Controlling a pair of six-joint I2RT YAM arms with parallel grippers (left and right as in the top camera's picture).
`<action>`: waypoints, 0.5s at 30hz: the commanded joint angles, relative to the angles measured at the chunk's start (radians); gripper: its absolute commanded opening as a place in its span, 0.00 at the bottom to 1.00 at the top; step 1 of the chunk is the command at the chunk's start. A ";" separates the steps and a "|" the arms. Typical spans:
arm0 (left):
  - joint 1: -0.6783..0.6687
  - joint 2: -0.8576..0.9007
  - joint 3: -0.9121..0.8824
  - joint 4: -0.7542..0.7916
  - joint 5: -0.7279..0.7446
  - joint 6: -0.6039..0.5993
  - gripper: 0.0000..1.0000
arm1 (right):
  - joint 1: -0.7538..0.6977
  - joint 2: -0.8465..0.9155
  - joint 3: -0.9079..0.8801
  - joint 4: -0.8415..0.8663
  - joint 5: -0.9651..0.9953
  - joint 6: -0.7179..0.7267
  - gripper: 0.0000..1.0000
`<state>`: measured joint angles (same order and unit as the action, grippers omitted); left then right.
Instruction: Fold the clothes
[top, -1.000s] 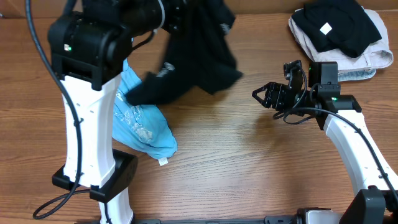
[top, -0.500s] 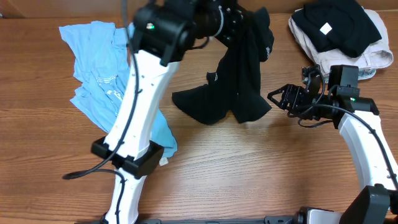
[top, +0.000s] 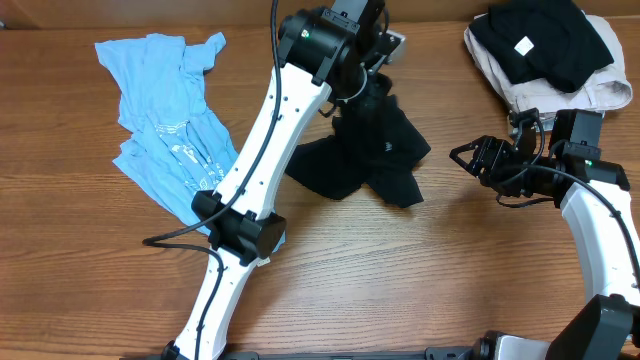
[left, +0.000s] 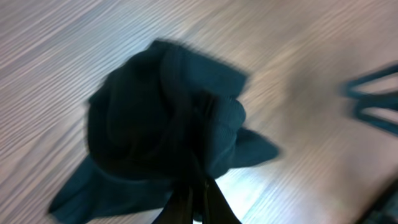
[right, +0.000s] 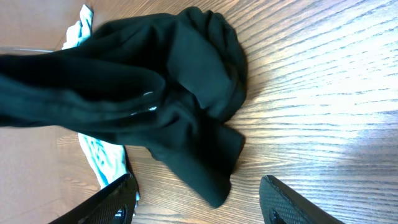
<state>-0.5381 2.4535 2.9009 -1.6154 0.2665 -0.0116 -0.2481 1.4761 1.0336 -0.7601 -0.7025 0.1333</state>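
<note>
A black garment (top: 365, 160) hangs crumpled from my left gripper (top: 372, 78), its lower part resting on the table centre. In the left wrist view the black garment (left: 161, 130) is in the middle of the frame and my left gripper (left: 198, 202) is shut on its fabric. My right gripper (top: 470, 160) is open and empty, to the right of the garment and apart from it. In the right wrist view the black garment (right: 180, 93) lies ahead of the open fingers of my right gripper (right: 199, 199). A light blue shirt (top: 165, 130) lies spread at the left.
A pile of folded clothes (top: 545, 50), black on beige, sits at the back right corner. The left arm's white links (top: 255, 170) stretch diagonally across the table from the front left base. Part of the blue shirt (right: 102, 155) shows in the right wrist view.
My left gripper carried the black garment from the left to the centre and lowered it onto the table, uncovering the blue shirt. My right gripper drew back to the right.
</note>
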 joint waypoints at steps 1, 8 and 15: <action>0.060 -0.004 0.012 -0.008 -0.171 -0.026 0.04 | -0.003 -0.022 0.023 0.002 -0.006 -0.011 0.67; 0.166 -0.003 0.004 -0.021 -0.273 -0.053 1.00 | -0.003 -0.022 0.023 0.006 -0.006 -0.011 0.70; 0.266 -0.004 -0.141 -0.074 -0.098 -0.116 1.00 | -0.003 -0.022 0.023 0.005 -0.006 -0.011 0.72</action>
<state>-0.2958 2.4619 2.8388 -1.6840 0.0719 -0.0883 -0.2481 1.4761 1.0336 -0.7593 -0.7025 0.1303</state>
